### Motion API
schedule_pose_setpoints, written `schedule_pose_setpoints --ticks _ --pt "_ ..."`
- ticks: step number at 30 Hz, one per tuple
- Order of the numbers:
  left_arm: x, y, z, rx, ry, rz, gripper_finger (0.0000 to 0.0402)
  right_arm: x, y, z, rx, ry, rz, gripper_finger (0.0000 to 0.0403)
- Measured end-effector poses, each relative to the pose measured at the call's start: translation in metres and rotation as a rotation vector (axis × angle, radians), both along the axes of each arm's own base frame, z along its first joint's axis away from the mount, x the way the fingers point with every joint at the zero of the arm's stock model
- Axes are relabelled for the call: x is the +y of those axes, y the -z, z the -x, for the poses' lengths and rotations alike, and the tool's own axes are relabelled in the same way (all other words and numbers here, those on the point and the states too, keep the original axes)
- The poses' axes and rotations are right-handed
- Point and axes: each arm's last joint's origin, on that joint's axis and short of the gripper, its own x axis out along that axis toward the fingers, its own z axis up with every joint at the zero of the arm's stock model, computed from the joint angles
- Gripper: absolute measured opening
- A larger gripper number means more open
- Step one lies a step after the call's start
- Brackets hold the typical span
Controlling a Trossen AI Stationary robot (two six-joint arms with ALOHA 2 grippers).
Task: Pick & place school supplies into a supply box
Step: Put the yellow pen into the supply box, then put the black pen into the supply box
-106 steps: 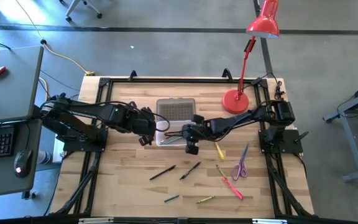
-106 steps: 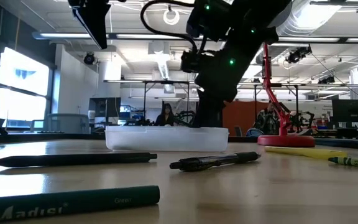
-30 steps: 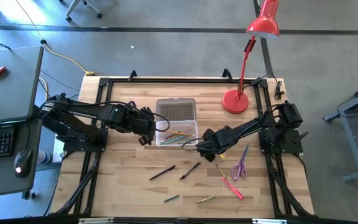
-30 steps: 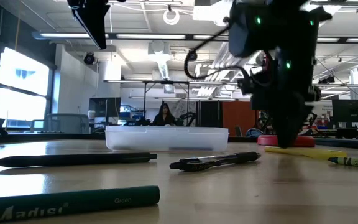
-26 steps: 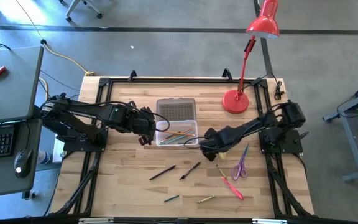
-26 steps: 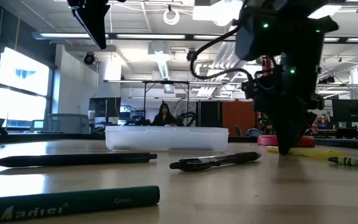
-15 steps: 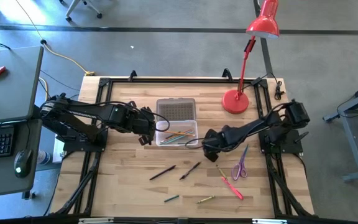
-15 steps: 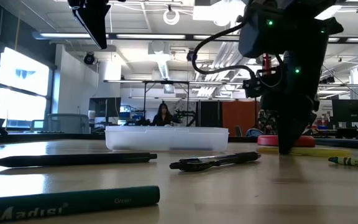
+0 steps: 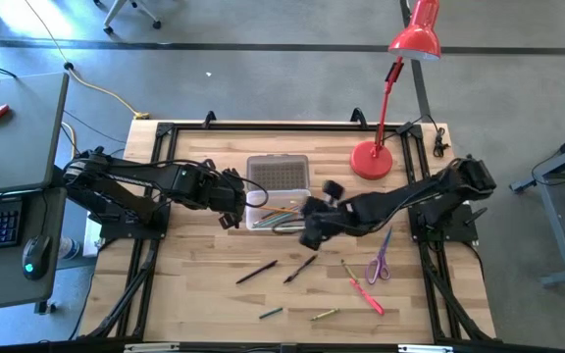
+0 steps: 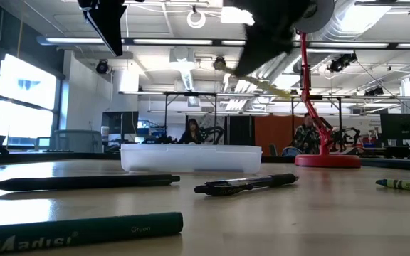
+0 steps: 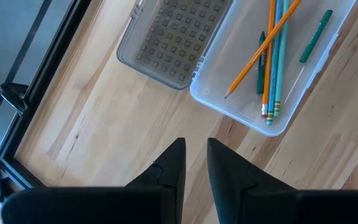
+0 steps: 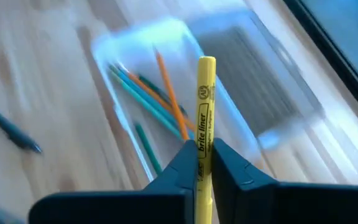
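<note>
My right gripper point(image 9: 312, 222) hangs raised over the right end of the clear supply box point(image 9: 281, 212), shut on a yellow highlighter point(image 12: 205, 106). In the low view the highlighter point(image 10: 265, 85) shows as a slanted yellow streak high above the box point(image 10: 191, 158). Orange, teal and green pencils point(image 11: 271, 56) lie inside the box. Its ribbed lid point(image 9: 278, 173) lies flat on the table at the box's far side. My left gripper point(image 11: 194, 163) hovers at the box's left end, shut but for a thin slit, holding nothing. My right gripper pinches the yellow highlighter between its two fingers at the highlighter's near part point(image 12: 202, 157). The highlighter runs along the fingers and sticks out past their tips to its free end point(image 12: 207, 61). It is lifted clear of the table, tilted, above the box.
On the near half of the table lie two black pens point(image 9: 256, 272) point(image 9: 300, 268), a green crayon point(image 9: 271, 313), a yellow-green crayon point(image 9: 324, 314), a red marker point(image 9: 366, 292) and purple scissors point(image 9: 379, 261). The red lamp's base point(image 9: 371, 160) stands far right.
My right gripper stood low over the yellow highlighter on the table, right of the box. It has since risen and swung left toward the box, carrying the highlighter up clear of the table. My left arm has kept still.
</note>
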Motion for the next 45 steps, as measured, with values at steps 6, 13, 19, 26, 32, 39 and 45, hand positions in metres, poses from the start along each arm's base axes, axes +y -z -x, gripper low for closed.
schedule_pose_setpoints --ticks 6,13,19,26,32,39,45 --pt "-0.001 0.0 0.0 0.006 0.008 0.021 0.0095 -0.029 0.02 -0.041 -0.101 -0.081 0.006 0.0004" --pt "0.0 0.001 0.001 0.015 0.008 0.019 0.0095 -0.058 0.065 -0.065 -0.048 -0.126 -0.139 0.0026" --pt "0.0 0.0 0.001 0.021 0.023 0.012 0.0095 -0.065 0.076 -0.066 -0.002 -0.132 -0.144 0.0056" --pt "0.0 0.0 0.001 0.022 0.023 0.011 0.0095 -0.047 0.056 -0.068 -0.029 -0.246 -0.156 0.009" --pt "0.0 0.0 0.001 0.022 0.023 0.011 0.0095 0.009 0.046 -0.058 0.045 -0.574 -0.216 0.0103" --pt "0.0 0.0 0.001 0.021 0.023 0.011 0.0095 0.069 0.062 -0.031 0.172 -0.925 -0.033 0.0103" --pt "0.0 0.0 0.0 0.016 0.023 0.012 0.0095 0.079 0.087 -0.014 0.21 -0.916 0.017 0.0103"
